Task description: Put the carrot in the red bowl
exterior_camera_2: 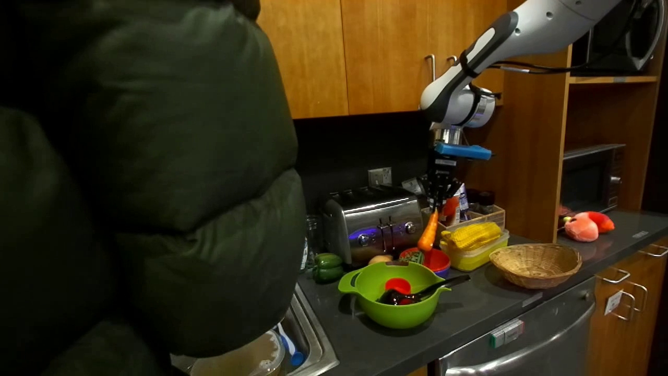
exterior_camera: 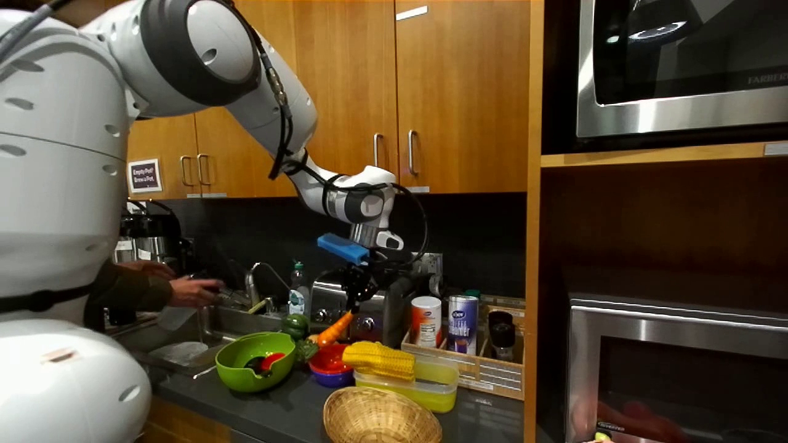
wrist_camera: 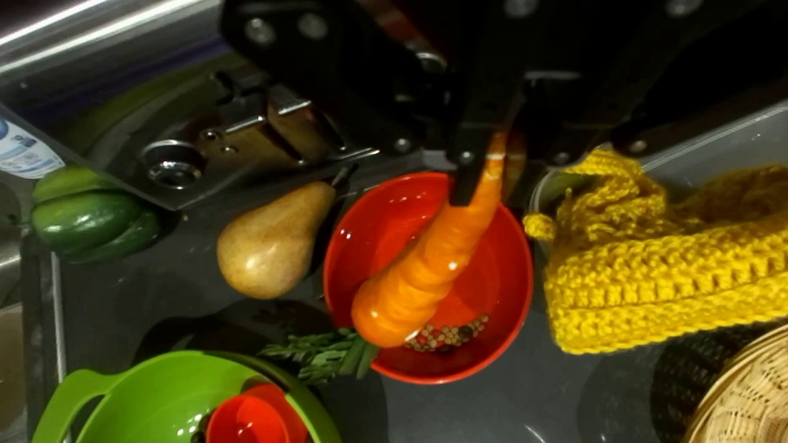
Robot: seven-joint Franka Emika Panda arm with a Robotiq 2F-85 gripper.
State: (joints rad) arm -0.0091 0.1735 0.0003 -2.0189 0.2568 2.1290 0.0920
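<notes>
My gripper [wrist_camera: 488, 184] is shut on the narrow end of the orange carrot [wrist_camera: 425, 271]. The carrot hangs tilted, thick end down, over the red bowl [wrist_camera: 492, 283] in the wrist view. Its green leaves [wrist_camera: 329, 354] reach past the bowl's rim. In both exterior views, the carrot [exterior_camera: 333, 330] [exterior_camera_2: 428, 232] hangs below the gripper [exterior_camera: 353, 305] [exterior_camera_2: 437, 207] with its thick end close above the red bowl [exterior_camera: 333, 359] [exterior_camera_2: 440, 259]. Whether it touches the bowl cannot be told. Some small round bits lie in the bowl, which sits on a blue one.
A green bowl [exterior_camera_2: 396, 316] with a red cup and black utensil stands beside it. A pear [wrist_camera: 271, 246] and green pepper [wrist_camera: 92, 215] lie nearby. A yellow knitted thing [exterior_camera: 381, 360] lies on a tub [exterior_camera: 440, 394]. A woven basket [exterior_camera: 381, 424] and toaster [exterior_camera_2: 383, 214] flank them.
</notes>
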